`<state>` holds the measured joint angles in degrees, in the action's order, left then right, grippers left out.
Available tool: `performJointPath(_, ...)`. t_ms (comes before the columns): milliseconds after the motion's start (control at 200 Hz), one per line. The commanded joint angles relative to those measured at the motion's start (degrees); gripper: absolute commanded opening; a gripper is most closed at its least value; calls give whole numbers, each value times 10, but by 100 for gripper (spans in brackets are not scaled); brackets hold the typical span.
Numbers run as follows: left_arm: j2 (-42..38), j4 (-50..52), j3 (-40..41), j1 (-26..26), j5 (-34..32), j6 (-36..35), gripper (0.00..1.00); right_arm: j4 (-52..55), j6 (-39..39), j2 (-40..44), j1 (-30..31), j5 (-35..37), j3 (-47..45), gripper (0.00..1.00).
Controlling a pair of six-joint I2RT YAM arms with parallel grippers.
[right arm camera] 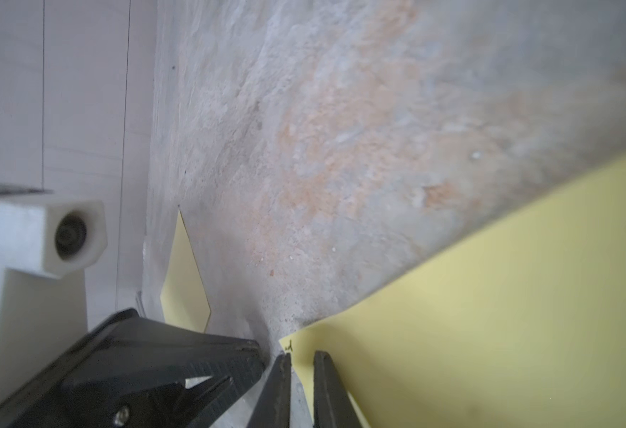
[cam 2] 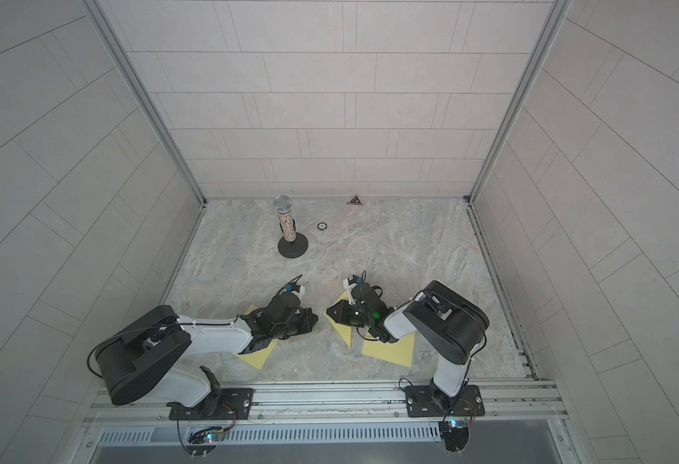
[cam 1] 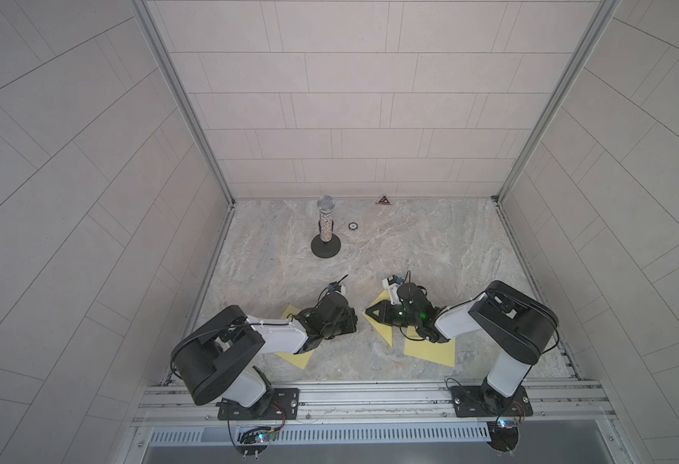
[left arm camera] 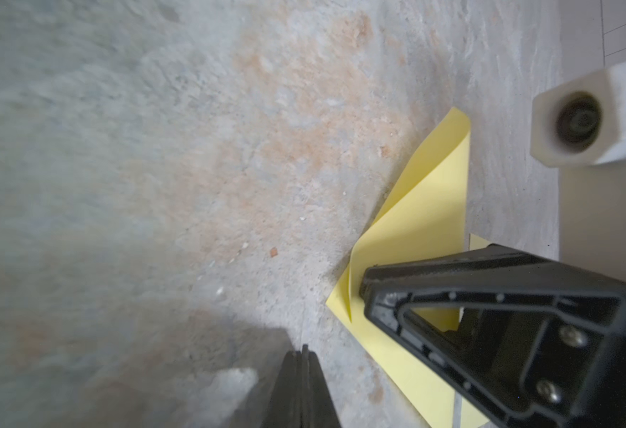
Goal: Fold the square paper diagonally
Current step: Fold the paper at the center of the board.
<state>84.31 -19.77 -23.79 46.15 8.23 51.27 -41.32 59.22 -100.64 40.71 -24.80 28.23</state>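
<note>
My left hand [left arm camera: 301,352] is pressed shut, fingers flat together with nothing between them, and it hangs over the marbled worktop [left arm camera: 156,185]. Straight ahead of its tips, just beside them, my right hand [right arm camera: 301,361] points back at it. The right fingers [right arm camera: 280,385] are all but closed, with only a thin slit between them. The yellow paper [left arm camera: 426,207] lies under and beyond that right hand. One corner sits right at the right fingertips, and a flap beside the hand curls up off the worktop while the rest lies flat. I cannot tell whether the fingers pinch the corner or only touch it. A second yellow sheet [cam 1: 299,358] lies flat behind my left hand, mostly covered by my left forearm. Far ahead of both hands, toward the back wall, a microphone [cam 1: 325,225] stands upright on its round black base.
</note>
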Motion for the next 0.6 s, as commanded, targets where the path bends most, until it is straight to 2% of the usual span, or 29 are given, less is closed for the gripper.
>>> performJointPath(0,-8,65,11,0,-4,18,0,142,-2,-31,1,39,-28,2)
performJointPath(145,-5,37,7,0,8,37,1,161,-8,-25,1,43,-27,0)
performJointPath(510,35,-56,-3,-5,13,71,32,166,-18,-21,2,35,-27,0)
performJointPath(595,45,-55,-14,-5,9,71,32,165,-20,-22,2,31,-28,0)
